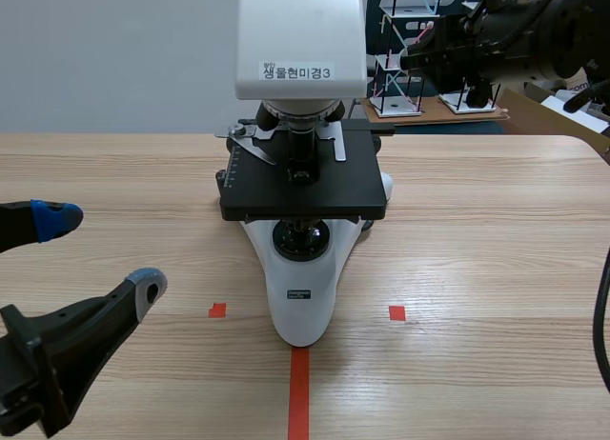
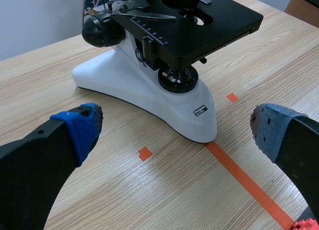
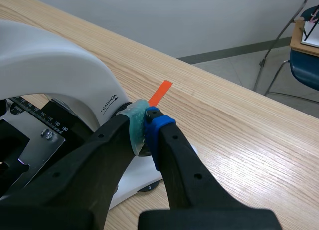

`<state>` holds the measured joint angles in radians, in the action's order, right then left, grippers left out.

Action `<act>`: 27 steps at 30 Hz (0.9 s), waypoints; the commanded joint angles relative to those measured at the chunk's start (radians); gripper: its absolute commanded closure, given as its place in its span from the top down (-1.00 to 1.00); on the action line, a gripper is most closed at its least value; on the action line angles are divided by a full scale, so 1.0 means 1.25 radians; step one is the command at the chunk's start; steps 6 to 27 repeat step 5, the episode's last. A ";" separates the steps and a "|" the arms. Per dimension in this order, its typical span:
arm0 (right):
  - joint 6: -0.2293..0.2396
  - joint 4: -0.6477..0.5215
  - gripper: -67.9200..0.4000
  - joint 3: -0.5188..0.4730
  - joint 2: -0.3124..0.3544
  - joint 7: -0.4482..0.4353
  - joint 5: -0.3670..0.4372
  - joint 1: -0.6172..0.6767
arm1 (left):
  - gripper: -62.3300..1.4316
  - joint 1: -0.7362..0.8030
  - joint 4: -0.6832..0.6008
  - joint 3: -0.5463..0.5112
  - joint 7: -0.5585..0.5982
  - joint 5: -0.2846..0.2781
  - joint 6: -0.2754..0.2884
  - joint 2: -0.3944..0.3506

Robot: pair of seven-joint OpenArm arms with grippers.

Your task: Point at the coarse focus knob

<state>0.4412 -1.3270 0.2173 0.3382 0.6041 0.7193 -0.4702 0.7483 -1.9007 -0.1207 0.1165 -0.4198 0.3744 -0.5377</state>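
Scene view: low between the arms, facing forward across the table, with the microscope front-on at middle range; left wrist view: angled down past its spread fingers, the same microscope's base ahead of them; right wrist view: high and close, its pressed-together fingers tipped beside the microscope's white arm.

- A light wood-grain table carries everything here, and its top is flat and matt.
- A white microscope with a black square stage stands upright near the table's middle, its rounded white foot pointing toward the near edge.
- An orange-red tape line is stuck to the tabletop, running from the near edge up to the tip of the foot.
- Two small orange-red tape squares lie flat, one on each side of the foot and apart from it.
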 commanded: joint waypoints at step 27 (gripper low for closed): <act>-0.002 -0.022 -0.99 -0.008 0.004 -0.015 0.009 -0.014 | 1.00 0.002 -0.013 -0.001 0.011 -0.005 0.002 0.002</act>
